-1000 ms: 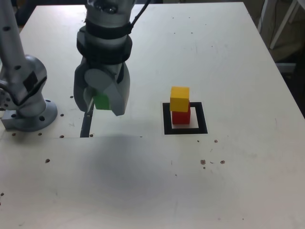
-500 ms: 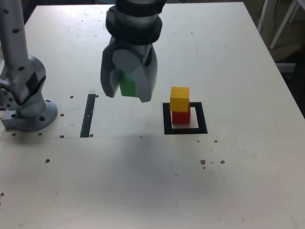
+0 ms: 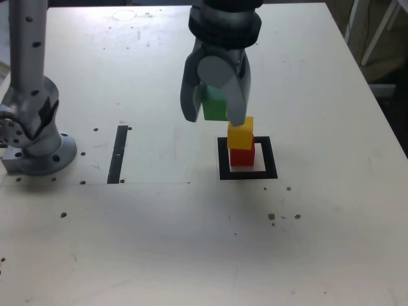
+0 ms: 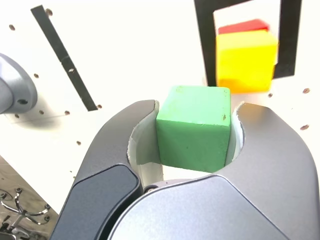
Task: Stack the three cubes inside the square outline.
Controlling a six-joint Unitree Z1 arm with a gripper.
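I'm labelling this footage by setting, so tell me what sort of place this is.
Most likely a robotics lab or test bench. A grey arm base is bolted to a white table dotted with screw holes, a black square outline marks a target, and the gripper carries a green cube near stacked practice cubes.

White table (image 3: 319, 242) w/ square outline (image 3: 223, 159), black strip (image 3: 117, 153).

End effector (image 3: 215, 118) grips green cube (image 3: 215, 104) — beside yellow-on-red stack (image 3: 240, 145).
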